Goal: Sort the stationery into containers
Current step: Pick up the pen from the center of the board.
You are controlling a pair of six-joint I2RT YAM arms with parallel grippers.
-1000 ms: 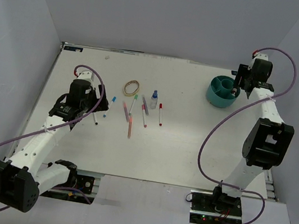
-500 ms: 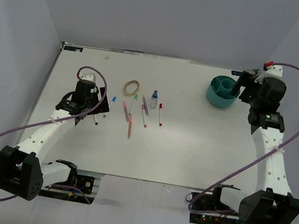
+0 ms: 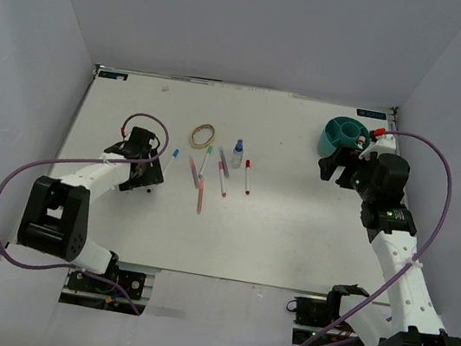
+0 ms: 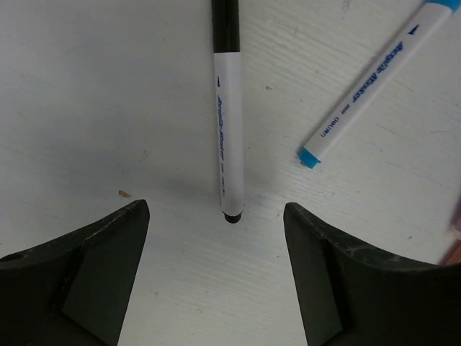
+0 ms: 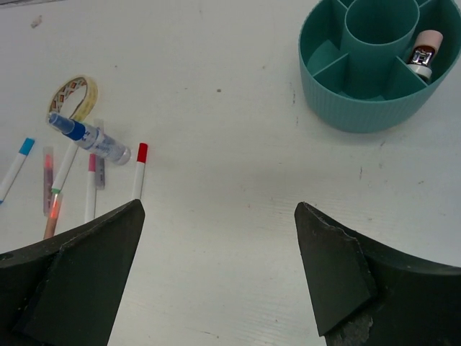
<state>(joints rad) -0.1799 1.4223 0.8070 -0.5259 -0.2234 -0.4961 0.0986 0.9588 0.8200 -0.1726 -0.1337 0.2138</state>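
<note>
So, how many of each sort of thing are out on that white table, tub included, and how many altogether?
Thin capped pens: 8
Tan roll of tape: 1
Small clear blue-capped bottle: 1
Round teal plastic organiser: 1
Small pink-topped item inside the organiser: 1
Total: 12

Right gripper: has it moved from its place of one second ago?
Yes. The right gripper has drawn back from beside the organiser, toward the table's near edge.
</note>
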